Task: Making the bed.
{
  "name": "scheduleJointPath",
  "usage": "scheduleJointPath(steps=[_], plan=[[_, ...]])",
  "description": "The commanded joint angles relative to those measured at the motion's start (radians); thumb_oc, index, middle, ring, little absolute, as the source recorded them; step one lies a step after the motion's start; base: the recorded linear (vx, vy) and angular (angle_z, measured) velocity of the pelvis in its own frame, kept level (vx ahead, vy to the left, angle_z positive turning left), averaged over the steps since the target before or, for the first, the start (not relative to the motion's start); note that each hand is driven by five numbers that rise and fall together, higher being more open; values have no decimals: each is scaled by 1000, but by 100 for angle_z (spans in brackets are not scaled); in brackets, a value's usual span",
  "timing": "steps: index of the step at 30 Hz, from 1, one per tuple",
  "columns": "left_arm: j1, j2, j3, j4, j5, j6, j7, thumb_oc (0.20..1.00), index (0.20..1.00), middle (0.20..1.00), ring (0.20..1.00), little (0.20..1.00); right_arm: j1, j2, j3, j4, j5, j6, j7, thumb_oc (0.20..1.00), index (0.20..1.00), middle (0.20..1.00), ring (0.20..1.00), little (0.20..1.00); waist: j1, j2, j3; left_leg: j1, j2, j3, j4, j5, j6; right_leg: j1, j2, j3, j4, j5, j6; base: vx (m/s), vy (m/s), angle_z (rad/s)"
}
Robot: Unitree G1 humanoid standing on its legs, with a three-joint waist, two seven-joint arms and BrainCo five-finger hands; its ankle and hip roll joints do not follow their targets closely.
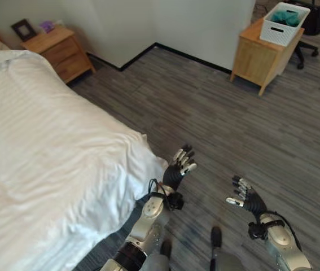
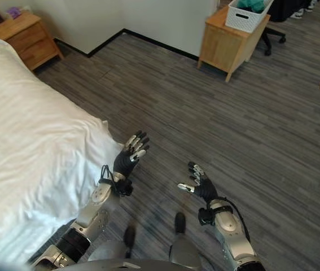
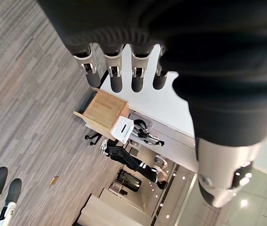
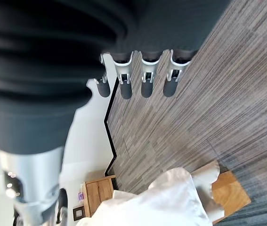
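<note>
From my seat the room is evenly and brightly lit, and the white rumpled bed cover (image 1: 41, 152) is nearly washed out. The grey striped plank floor (image 1: 244, 130) carries only soft shadows, and straight lines bow toward the edges of the head views.

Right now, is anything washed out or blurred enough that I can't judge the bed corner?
Left eye view: the white duvet is bright, with folds faint across the top, yet its corner reads clearly against the floor. Right wrist view: the dark cover close to the lens is soft, the corner sharper. Left hand and right hand look blurred.
</note>
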Motion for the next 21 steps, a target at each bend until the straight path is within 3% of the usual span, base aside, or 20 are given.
scheduleJointPath(steps=[1, 4, 5, 8, 10, 12, 13, 14, 15, 16, 17, 18, 21], plan=[[-17, -29, 24, -21, 20, -65, 12, 1000, 1000, 1000, 1000, 1000, 19, -15, -1, -72, -36, -48, -5, 1000, 1000, 1000, 1000, 1000, 29, -4, -21, -223, -33, 69, -24, 218, -83, 257, 57, -42, -27, -168, 18, 452, 38, -150], [-21, -38, 37, -14, 11, -66, 28, 1000, 1000, 1000, 1000, 1000, 16, -5, -5, -74, -42, -40, -18, 1000, 1000, 1000, 1000, 1000, 52, 4, -24, -278, -19, 156, -32, 241, -82, 308, 64, -21, -27, -207, 19, 363, 98, -59], [-20, -40, 42, -12, 5, -65, 24, 1000, 1000, 1000, 1000, 1000, 18, -2, -8, -77, -47, -38, -15, 1000, 1000, 1000, 1000, 1000, 53, 4, -32, -272, -13, 170, -32, 226, -65, 317, 61, -16, -27, -208, 29, 358, 135, -15], [-14, -35, 44, -15, 3, -66, 38, 1000, 1000, 1000, 1000, 1000, 31, 8, -7, -80, -73, -31, -20, 1000, 1000, 1000, 1000, 1000, 49, -7, -48, -262, -14, 151, -32, 243, -48, 331, 43, -19, -27, -219, 45, 301, 117, -28], [-19, -23, 38, -22, -2, -66, 39, 1000, 1000, 1000, 1000, 1000, 36, 16, -10, -77, -94, -34, -26, 1000, 1000, 1000, 1000, 1000, 49, -43, -58, -244, -26, 141, -32, 236, -30, 365, 17, -18, -27, -220, 46, 325, 75, -10], [-30, -4, 25, -30, 4, -59, 37, 1000, 1000, 1000, 1000, 1000, 35, 23, -5, -77, -107, -41, -34, 1000, 1000, 1000, 1000, 1000, 48, -75, -56, -204, -35, 140, -32, 209, -4, 333, 0, -40, 95, -183, 76, 296, 50, -10], [-50, 10, 24, -37, 16, -60, 51, 1000, 1000, 1000, 1000, 1000, 28, 25, 1, -83, -111, -40, -35, 1000, 1000, 1000, 1000, 1000, 36, -88, -44, -166, -41, 140, -32, 185, 10, 294, -6, -50, 198, -135, 118, 191, 46, 12], [-51, 9, 24, -37, 16, -60, 51, 1000, 1000, 1000, 1000, 1000, 28, 24, 1, -82, -111, -40, -35, 1000, 1000, 1000, 1000, 1000, 39, -85, -46, -169, -36, 142, -32, 187, 9, 291, -2, -47, 197, -132, 117, 242, 91, 19], [-79, 25, 10, -34, 36, -63, 61, 1000, 1000, 1000, 1000, 1000, 23, 29, 6, -94, -114, -40, -30, 1000, 1000, 1000, 1000, 1000, 15, -81, -33, -103, -24, 128, -32, 149, 20, 204, -9, -64, 365, -48, 159, 254, 89, 15], [-87, 30, 4, -35, 48, -63, 65, 1000, 1000, 1000, 1000, 1000, 32, 33, 5, -100, -115, -40, -25, 1000, 1000, 1000, 1000, 1000, 2, -73, -27, -76, -17, 110, -32, 136, 21, 152, -15, -78, 430, -3, 161, 262, 88, -4], [-87, 30, 4, -36, 49, -63, 65, 1000, 1000, 1000, 1000, 1000, 32, 33, 4, -101, -115, -39, -25, 1000, 1000, 1000, 1000, 1000, -1, -76, -26, -76, -21, 108, -32, 135, 21, 151, -19, -81, 438, -10, 162, 313, 49, 12], [-71, 29, 8, -33, 35, -58, 52, 1000, 1000, 1000, 1000, 1000, 27, 38, -8, -72, -106, -47, -32, 1000, 1000, 1000, 1000, 1000, -14, -60, -22, -48, -11, 79, -32, 116, 21, 96, -37, -114, 463, 6, 141, 289, 26, 37], [-76, 33, -1, -37, 32, -60, 47, 1000, 1000, 1000, 1000, 1000, 40, 48, -22, -79, -110, -40, -34, 1000, 1000, 1000, 1000, 1000, -57, -56, -18, -12, -17, 35, -32, 80, 14, 43, -38, -124, 358, -39, 105, 348, -2, 69]])
